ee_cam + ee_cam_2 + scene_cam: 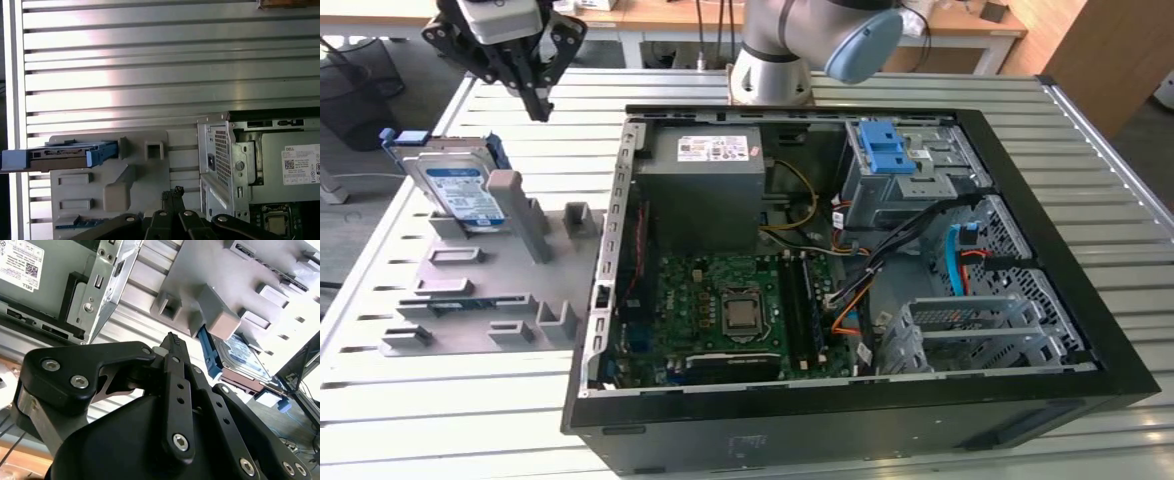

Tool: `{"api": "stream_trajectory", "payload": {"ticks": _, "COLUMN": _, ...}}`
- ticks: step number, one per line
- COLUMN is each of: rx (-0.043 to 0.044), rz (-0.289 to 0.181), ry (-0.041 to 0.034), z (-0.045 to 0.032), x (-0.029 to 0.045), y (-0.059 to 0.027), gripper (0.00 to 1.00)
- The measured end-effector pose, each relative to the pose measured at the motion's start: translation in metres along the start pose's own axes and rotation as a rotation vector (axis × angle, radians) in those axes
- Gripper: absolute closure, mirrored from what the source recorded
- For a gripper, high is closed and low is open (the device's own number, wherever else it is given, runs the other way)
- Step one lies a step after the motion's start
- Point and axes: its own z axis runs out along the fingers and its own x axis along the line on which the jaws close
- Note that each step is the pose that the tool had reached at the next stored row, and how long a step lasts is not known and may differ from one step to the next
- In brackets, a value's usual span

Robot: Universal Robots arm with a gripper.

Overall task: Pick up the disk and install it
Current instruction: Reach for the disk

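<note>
The disk (460, 190) is a silver hard drive with a white-and-blue label and blue rails. It stands on edge in a slot at the far end of the grey holder (494, 285), at the exterior view's left. My gripper (534, 108) hangs in the air above and to the right of the disk, apart from it. Its black fingers are pressed together with nothing between them. In the second wrist view the shut fingertips (173, 340) point towards the holder (220, 315) and the disk (245, 357). The first wrist view shows the disk (65, 155) edge-on beyond the gripper (172, 192).
The open computer case (1014, 170) lies on the slatted metal table (1121, 200), to the exterior view's right of the holder. Inside are a grey power-supply box (707, 165), the green motherboard (734, 305), and a drive cage with a blue latch (894, 150). The arm's base (767, 70) stands behind the case.
</note>
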Motion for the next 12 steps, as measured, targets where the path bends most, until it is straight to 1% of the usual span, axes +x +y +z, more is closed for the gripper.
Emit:
{"api": "stream_trajectory", "payload": {"ticks": 8, "rx": 0.0003, "rz": 0.000, "ry": 0.0037, "z": 0.0015, "x": 0.0205, "y": 0.0014, "gripper": 0.89}}
{"api": "stream_trajectory", "payload": {"ticks": 10, "rx": 0.0004, "rz": 0.000, "ry": 0.0047, "z": 0.0019, "x": 0.0245, "y": 0.0013, "gripper": 0.89}}
{"api": "stream_trajectory", "payload": {"ticks": 12, "rx": 0.0004, "rz": -0.001, "ry": 0.0054, "z": 0.0023, "x": 0.0266, "y": 0.0011, "gripper": 0.89}}
